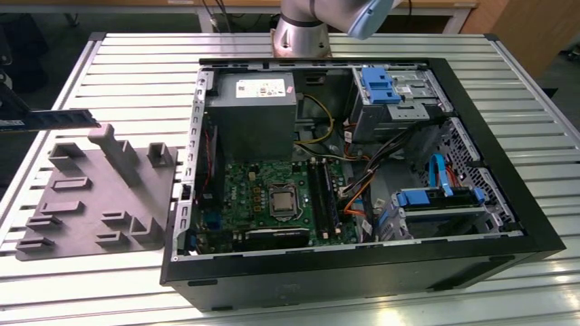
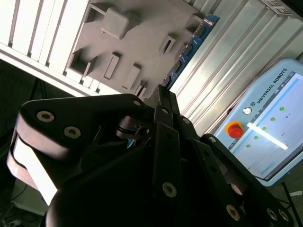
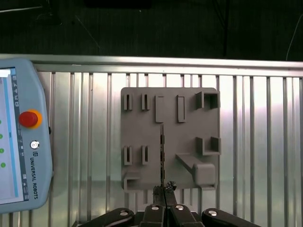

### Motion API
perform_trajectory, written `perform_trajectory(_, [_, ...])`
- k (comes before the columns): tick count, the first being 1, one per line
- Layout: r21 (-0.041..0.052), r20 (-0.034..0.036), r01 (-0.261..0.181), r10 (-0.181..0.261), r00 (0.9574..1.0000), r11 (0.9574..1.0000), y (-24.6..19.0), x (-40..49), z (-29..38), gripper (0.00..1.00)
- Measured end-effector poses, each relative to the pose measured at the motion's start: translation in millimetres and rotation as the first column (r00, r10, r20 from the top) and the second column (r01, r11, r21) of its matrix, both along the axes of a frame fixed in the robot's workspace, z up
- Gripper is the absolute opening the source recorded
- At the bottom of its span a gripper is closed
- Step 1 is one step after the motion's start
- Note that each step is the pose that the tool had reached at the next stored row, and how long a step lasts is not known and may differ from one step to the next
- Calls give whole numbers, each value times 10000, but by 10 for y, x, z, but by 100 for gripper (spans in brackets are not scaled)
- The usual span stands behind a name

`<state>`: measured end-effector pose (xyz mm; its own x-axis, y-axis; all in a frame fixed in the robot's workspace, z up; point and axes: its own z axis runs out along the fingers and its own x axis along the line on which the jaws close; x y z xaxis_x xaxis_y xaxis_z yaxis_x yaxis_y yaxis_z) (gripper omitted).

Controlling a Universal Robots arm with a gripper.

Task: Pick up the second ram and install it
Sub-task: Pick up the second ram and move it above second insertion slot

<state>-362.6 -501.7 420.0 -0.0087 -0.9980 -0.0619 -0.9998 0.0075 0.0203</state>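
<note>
- One thin board, the second ram (image 1: pixel 56 119), hangs lengthwise in the air at the exterior view's far left. It is above the grey tray (image 1: pixel 86 197) and, as far as I can judge, clear of it. In the first wrist view it shows edge-on, as a dark line across the tray.
- The tool (image 3: pixel 164 190) is pinched tight partway along the stick's upper long edge, with almost no gap between its fingers and nothing else in hand.
- Risk: with the stick clamped only partway along, each free end acts as a lever. A light knock could swivel the stick in the pads or pull it loose.
- Risk: the tray's tall post (image 1: pixel 113 146) stands just below the stick, so a low sideways move could catch it.
- Risk: the slots (image 1: pixel 322 193) are narrow, and a tilted or offset stick would likely jam or seat on one end only. Which way its notch faces cannot be told.
- Room: the slatted tabletop (image 1: pixel 136 61) between tray and computer case (image 1: pixel 363 261) is open, and the case has no cover on top.
- Edges: the case's raised walls must be cleared from above. Inside, the slots sit between the processor socket (image 1: pixel 282 200) and a bundle of orange cables (image 1: pixel 358 190) that could snag. The power supply (image 1: pixel 249 112) rises just beyond the slots.
- The teach pendant (image 3: pixel 19 137) lies beside the tray, well apart from the stick.
</note>
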Motion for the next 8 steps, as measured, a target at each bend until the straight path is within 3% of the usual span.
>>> perform_trajectory(8, [0,0,0,0,10000,10000,0,43,0,11])
